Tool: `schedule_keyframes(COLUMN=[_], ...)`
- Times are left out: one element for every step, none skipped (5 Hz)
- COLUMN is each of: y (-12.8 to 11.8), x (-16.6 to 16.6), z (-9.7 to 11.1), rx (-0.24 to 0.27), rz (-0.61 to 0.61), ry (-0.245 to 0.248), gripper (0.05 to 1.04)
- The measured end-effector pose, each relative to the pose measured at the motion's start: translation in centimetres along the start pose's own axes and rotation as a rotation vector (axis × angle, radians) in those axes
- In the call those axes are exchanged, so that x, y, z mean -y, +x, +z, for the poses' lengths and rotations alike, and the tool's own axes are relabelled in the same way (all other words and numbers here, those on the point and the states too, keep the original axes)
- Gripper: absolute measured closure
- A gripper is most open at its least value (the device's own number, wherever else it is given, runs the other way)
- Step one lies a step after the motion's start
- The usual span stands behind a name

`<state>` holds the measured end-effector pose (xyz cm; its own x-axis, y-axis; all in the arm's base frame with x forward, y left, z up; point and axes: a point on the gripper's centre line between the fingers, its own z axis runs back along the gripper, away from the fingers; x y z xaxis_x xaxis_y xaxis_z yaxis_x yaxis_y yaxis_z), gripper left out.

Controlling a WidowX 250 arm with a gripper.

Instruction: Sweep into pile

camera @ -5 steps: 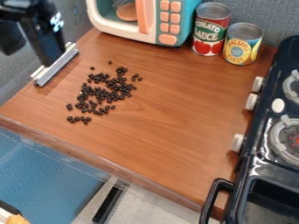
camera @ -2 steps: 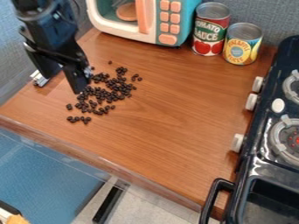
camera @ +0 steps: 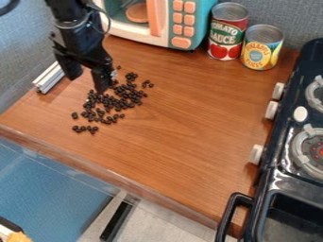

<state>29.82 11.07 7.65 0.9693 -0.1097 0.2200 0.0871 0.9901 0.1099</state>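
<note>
The black gripper (camera: 87,83) hangs at the upper left with its two fingers apart and nothing between them. One finger hangs in front of the upper-left part of the scattered dark beans (camera: 112,103), hiding a few of them. The beans lie loosely on the wooden counter, with small groups apart from the main patch at its lower left and right. A silver-white bar (camera: 48,78) lies slanted at the counter's left edge, left of the gripper. The gripper hides whatever lies behind it.
A toy microwave (camera: 169,23) stands at the back, with a red can (camera: 226,33) and a yellow can (camera: 261,48) right of it. A black stove (camera: 284,165) with knobs and a handle borders the counter (camera: 183,123) on the right.
From the upper left beside the bar, the gripper has come over to the beans' upper-left side, lately shifting right and slightly up. Bar and beans look unmoved.
</note>
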Motion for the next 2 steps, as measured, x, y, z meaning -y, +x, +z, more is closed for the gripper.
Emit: schedule_keyframes(y=[1.6,2.8], x=[-2.9,-4.8], z=[-1.1,-1.8], rx=[-0.021,-0.023], rz=[0.049,0.081], ry=[0.010,-0.001], gripper=[0.085,0.085])
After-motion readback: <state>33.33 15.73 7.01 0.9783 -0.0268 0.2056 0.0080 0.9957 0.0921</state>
